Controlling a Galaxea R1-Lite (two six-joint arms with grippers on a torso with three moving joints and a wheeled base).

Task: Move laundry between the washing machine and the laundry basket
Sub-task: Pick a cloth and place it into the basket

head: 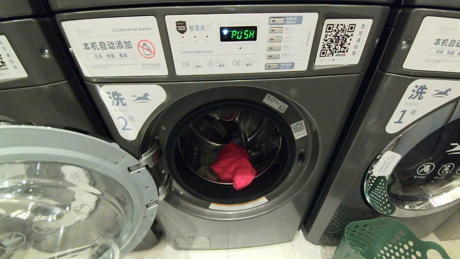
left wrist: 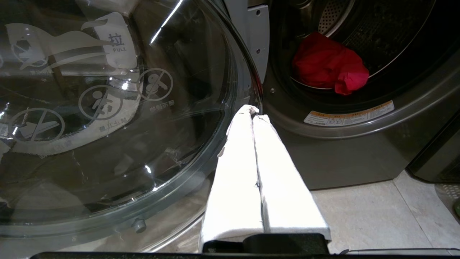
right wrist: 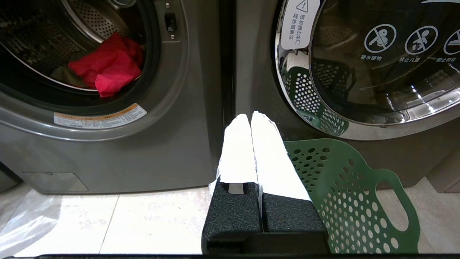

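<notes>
Pale floor tiles front the washing machine, door swung open at nine o'clock. Left gripper and right gripper are both closed and empty. Reaching for the laundry, an arm could clip the door rim.

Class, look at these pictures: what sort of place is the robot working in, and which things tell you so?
Most likely a self-service laundromat. Numbered commercial washers stand side by side: the open washing machine labelled "2" and its neighbour labelled "1". A QR code sits on the control panel, and a green laundry basket waits on the floor.

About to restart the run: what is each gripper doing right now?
Left gripper: shut, holding nothing, beside the open door.
Right gripper: shut, holding nothing, above the laundry basket.
</notes>
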